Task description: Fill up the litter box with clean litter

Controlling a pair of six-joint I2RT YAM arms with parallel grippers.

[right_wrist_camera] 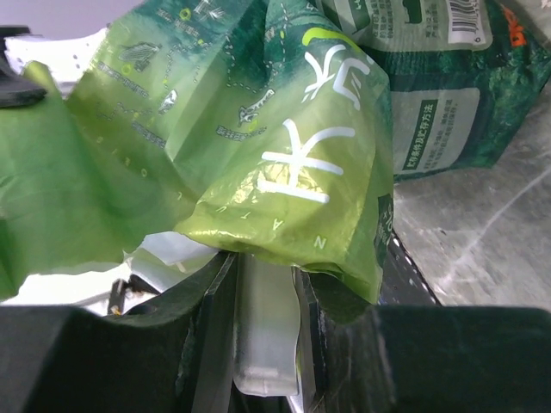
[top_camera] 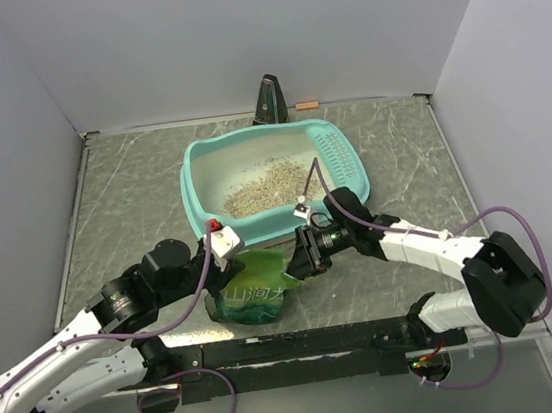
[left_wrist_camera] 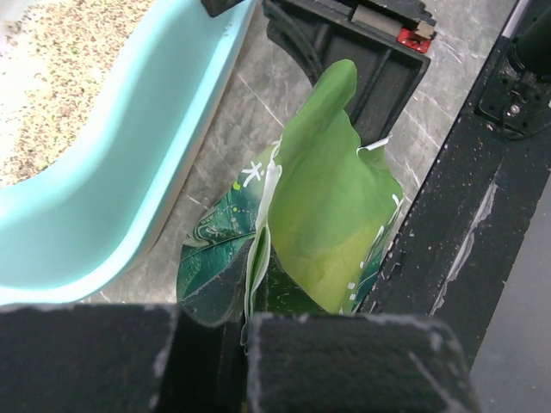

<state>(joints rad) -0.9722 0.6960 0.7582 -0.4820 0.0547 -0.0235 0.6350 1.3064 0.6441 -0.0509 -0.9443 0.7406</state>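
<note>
Some clean litter point(top_camera: 264, 190) already lies as a loose heap inside the litter box point(top_camera: 192, 192), which sits mid-counter point(top_camera: 125, 205) toward the far side. Much of its whitish floor shows bare, so the fill looks only partial. Just near of its rim, the green bag point(top_camera: 256, 288) is held between both arms. The left pincer point(left_wrist_camera: 245, 323) is clamped tight on the bag's edge. The right pincer point(right_wrist_camera: 263, 284), narrowly parted, grips a fold of it. More pouring probably remains, though whether the bag has any litter left is hidden.

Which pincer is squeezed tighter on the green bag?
The left pincer: its jaws nearly meet on the bag; the right pincer stands wider.
</note>
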